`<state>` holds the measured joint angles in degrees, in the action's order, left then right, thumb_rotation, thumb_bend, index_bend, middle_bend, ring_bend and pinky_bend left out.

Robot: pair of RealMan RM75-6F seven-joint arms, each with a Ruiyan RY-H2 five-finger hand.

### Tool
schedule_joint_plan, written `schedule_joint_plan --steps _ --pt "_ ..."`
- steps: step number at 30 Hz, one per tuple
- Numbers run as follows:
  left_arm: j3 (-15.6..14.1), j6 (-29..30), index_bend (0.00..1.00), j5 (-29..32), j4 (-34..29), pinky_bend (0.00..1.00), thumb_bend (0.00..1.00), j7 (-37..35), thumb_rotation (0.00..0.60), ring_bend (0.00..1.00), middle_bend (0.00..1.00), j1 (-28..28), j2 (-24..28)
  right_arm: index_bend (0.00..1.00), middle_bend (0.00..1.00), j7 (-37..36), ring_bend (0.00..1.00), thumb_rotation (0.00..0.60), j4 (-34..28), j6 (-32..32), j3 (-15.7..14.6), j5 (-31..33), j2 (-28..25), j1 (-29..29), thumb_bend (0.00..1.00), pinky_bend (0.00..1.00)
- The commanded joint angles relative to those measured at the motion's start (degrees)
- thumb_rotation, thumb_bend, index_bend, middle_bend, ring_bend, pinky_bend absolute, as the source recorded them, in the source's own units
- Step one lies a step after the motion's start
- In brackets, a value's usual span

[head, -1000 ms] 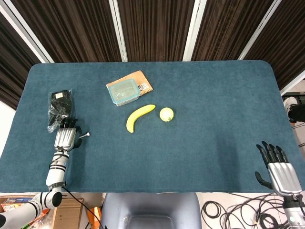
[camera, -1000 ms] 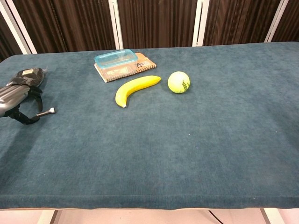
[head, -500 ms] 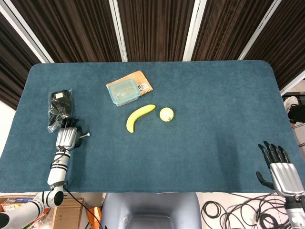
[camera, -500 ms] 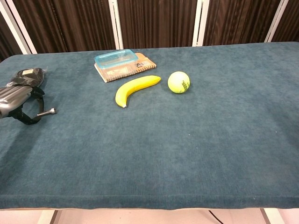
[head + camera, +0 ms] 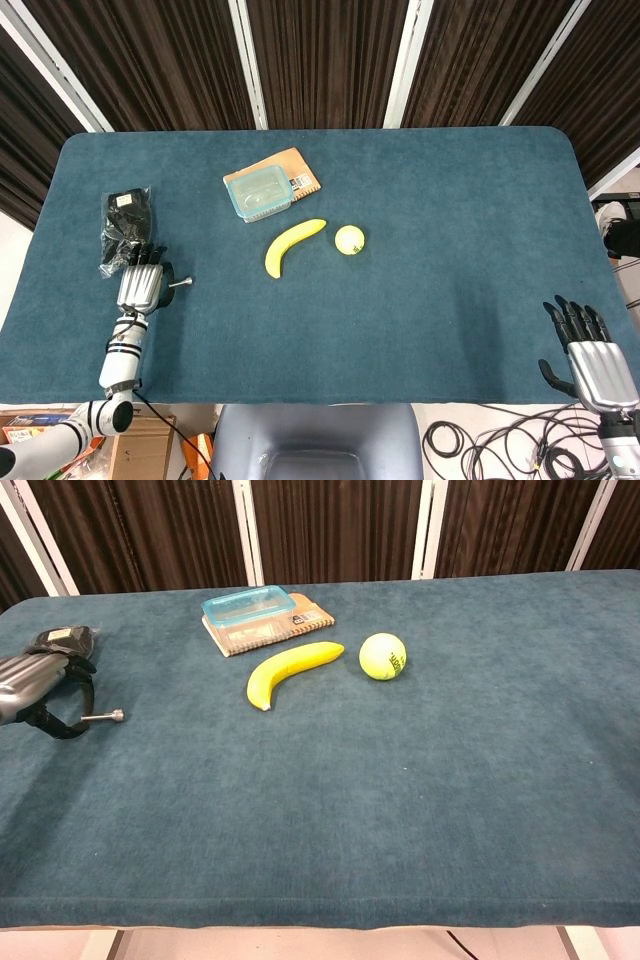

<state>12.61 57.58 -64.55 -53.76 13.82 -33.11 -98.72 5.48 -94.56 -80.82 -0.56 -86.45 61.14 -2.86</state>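
My left hand (image 5: 140, 287) lies low over the table's left side, just below a black plastic bag (image 5: 125, 230). Its dark fingers curl under the palm and hold a small metal bolt, while the thumb sticks out to the right. The chest view shows the same left hand (image 5: 30, 685) at the left edge, its fingertips close to the bag (image 5: 62, 640); I cannot tell if they touch. My right hand (image 5: 587, 350) hangs off the table's near right corner, fingers straight and apart, empty. It is outside the chest view.
On the blue cloth table (image 5: 450, 200), a yellow banana (image 5: 292, 246) lies mid-table with a tennis ball (image 5: 349, 239) just right of it. Behind them a clear lidded container (image 5: 258, 193) sits on a brown notebook (image 5: 300, 172). Cables lie on the floor at bottom right.
My left hand has lifted slightly and edged toward the black bag. My right hand has stayed in place. Nothing on the table has moved.
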Motion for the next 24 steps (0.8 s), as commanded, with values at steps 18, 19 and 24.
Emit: schedule_joint_plan --steps 18,19,24 --pt "2.1 -0.1 0.59 2.2 -8.0 0.04 0.33 3.8 0.6 0.08 0.17 -1.7 3.8 0.0 0.0 0.0 0.0 0.6 0.0 0.3 0.1 0.3 0.0 -0.1 0.29 0.01" --pt "2.2 -0.3 0.59 2.5 -8.1 0.04 0.33 4.0 0.6 0.08 0.17 -1.8 3.9 0.0 0.0 0.0 0.0 0.6 0.0 0.3 0.1 0.3 0.0 -0.1 0.29 0.01" --pt "2.8 -2.7 0.58 4.5 -8.8 0.04 0.33 4.7 0.6 0.08 0.17 -2.9 4.7 0.0 0.0 0.1 0.0 0.6 0.0 0.3 0.2 0.3 0.0 -0.1 0.29 0.01"
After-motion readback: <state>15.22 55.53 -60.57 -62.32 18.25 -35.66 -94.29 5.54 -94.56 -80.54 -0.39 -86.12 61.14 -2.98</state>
